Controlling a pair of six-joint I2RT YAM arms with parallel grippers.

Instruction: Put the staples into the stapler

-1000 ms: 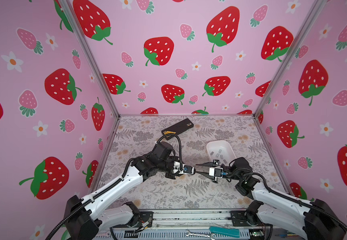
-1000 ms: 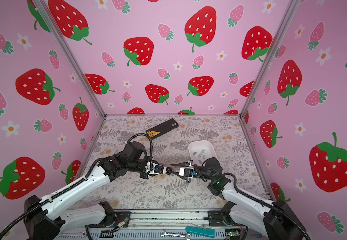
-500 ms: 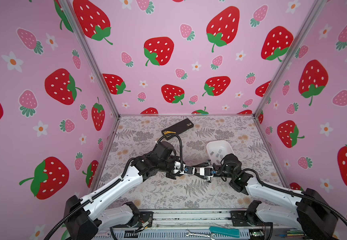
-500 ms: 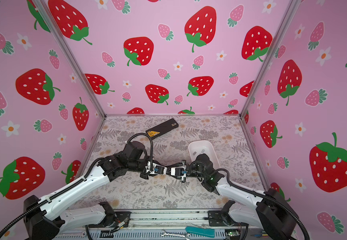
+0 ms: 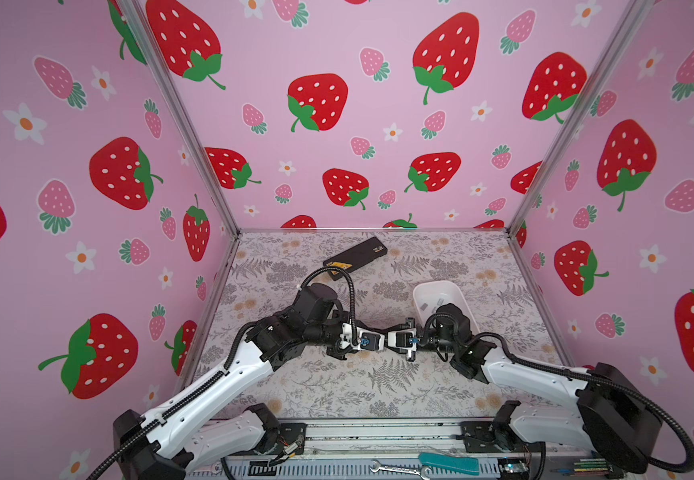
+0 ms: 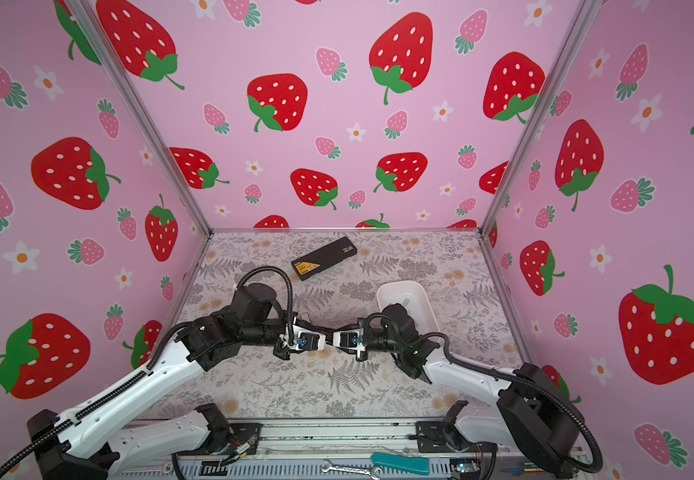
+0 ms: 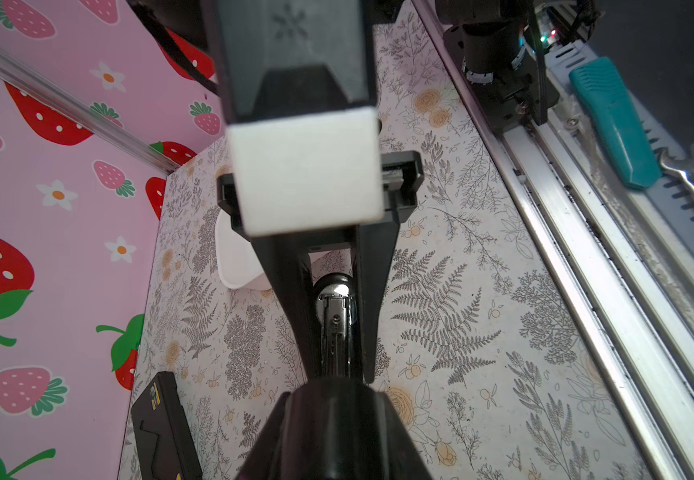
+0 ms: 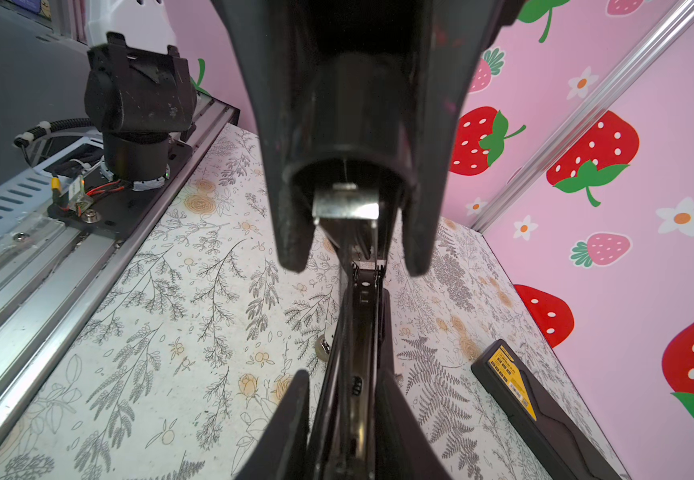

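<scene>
The black stapler [image 8: 357,332] hangs above the middle of the table, held at both ends. My left gripper [image 5: 378,338] is shut on its rounded black end [image 8: 345,166], where a metal tab shows. My right gripper [image 8: 345,386] is shut on the narrow metal body [image 7: 334,328]. In both top views the two grippers nearly touch and hide most of the stapler. The staples [image 5: 440,300] are small grey strips lying in the white tray [image 5: 432,286] behind my right wrist; one strip [image 6: 406,302] shows there too.
A black case with a yellow label [image 5: 355,258] lies at the back of the floral table. A teal-handled tool [image 5: 447,463] and a wrench [image 5: 399,469] rest on the front rail. Pink strawberry walls close three sides.
My right gripper has moved left along the stapler until it almost meets the left gripper, and its arm has swung inward. The left arm has moved a little to the left.
</scene>
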